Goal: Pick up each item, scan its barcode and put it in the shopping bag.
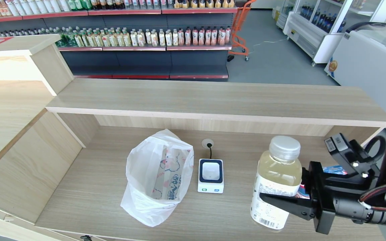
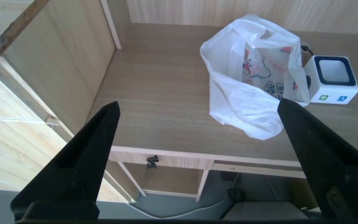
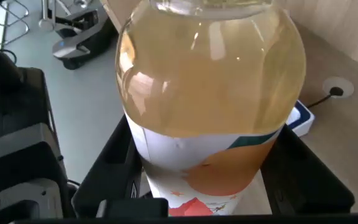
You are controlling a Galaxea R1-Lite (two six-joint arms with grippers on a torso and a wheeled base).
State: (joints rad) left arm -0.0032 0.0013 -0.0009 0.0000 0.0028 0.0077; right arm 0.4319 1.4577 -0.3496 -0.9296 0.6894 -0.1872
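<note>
1. While the right hand [image 1: 286, 195] is clamped on a bottle [image 1: 276, 180], its dark fingers press the white label from both sides at the right end of the worktop [image 1: 89, 187].
2. That bottle holds pale yellow drink, wears a grey screw cap and leans slightly; a barcode [image 1: 269, 222] sits low on the label, facing the head camera.
3. The bottle's base hangs clear of the worktop.
4. From the right wrist camera, the bottle [image 3: 210, 93] sits between the two black fingers [image 3: 110, 171], with orange and red print low on its label.
5. Just behind the bottle, a blue and red package [image 1: 333, 169] peeks out, mostly hidden.
6. At mid-worktop stands the scanner [image 1: 210, 175], a small white box with a dark-framed window facing up; its black cord runs back into a round cable hole [image 1: 207, 144].
7. Just left of the scanner stands the white plastic shopping bag [image 1: 156, 177], mouth open upward, and something flat with a cartoon print [image 1: 168, 174] shows inside it.
8. Seen from its own wrist camera, the left hand [image 2: 197, 168] hangs with its fingers [image 2: 73, 168] spread wide apart and nothing between them, above the near edge of the worktop, left of the shopping bag [image 2: 247, 93].
9. The scanner [image 2: 333, 78] lies beyond the bag, well apart from this hand.
</note>
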